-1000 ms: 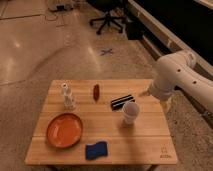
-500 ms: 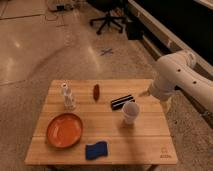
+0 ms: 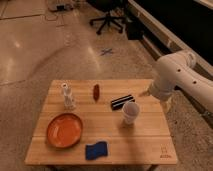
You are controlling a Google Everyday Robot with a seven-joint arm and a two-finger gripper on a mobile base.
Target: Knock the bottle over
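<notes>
The bottle (image 3: 67, 96) is small, whitish and translucent with a narrow neck. It stands upright on the back left part of the wooden table (image 3: 150, 145). My white arm (image 3: 175, 77) comes in from the right. My gripper (image 3: 144, 93) is at the table's right back edge, far to the right of the bottle and touching nothing that I can see.
A dark red oblong object (image 3: 96, 91) lies right of the bottle. A black bar with a white stripe (image 3: 122, 102) and a white paper cup (image 3: 130, 113) sit between gripper and bottle. An orange plate (image 3: 65, 130) and a blue sponge (image 3: 96, 150) are in front. An office chair (image 3: 107, 20) stands far behind.
</notes>
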